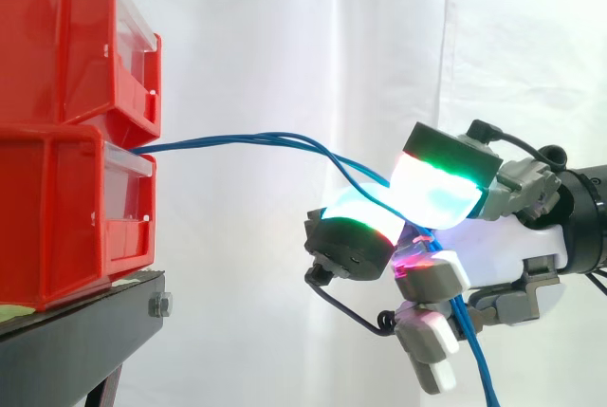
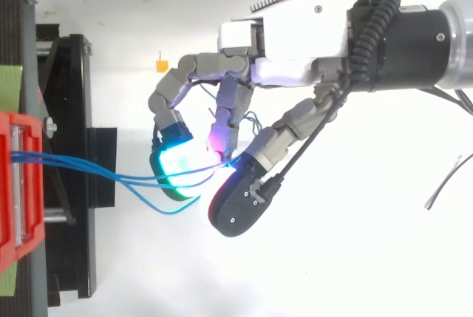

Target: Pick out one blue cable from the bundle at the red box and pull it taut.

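1. The hand (image 1: 536,236) is clamped down tight, fingers curled in and pinching the blue cables (image 1: 247,139) between two glowing fingertips (image 1: 432,189). It's a narrow grip, with the pads almost meeting.
2. From the side, the upper pad shines white under a green band, and the lower pad facing it glows cyan-green. The strands slip right into the seam between them. A magenta-lit pad sits just below the pinch.
3. From above, the hand (image 2: 295,62) tells the same story: a black-backed thumb on one side and a curled finger on the other. The blue cables (image 2: 89,168) run in to the spot where they close.
4. More than one strand goes into that pinch, and I can't tell how many are actually clamped.
5. The cables come out between the two stacked red bins (image 1: 57,217) at the left, run nearly level through open air, then dip into the fingers. They curve gently rather than running straight. In the top view one strand sags in a loop beside the cyan pad.
6. Past the grip, blue cable hangs down beneath the hand to the bottom edge of the side view.
7. The hand is well apart from the bins, at about the height of the lower one. Its fingers point toward them, and the arm (image 2: 414,36) reaches in level from the right.
8. The bins rest on the black stand (image 1: 85,331), with the white curtain (image 1: 285,27) behind.
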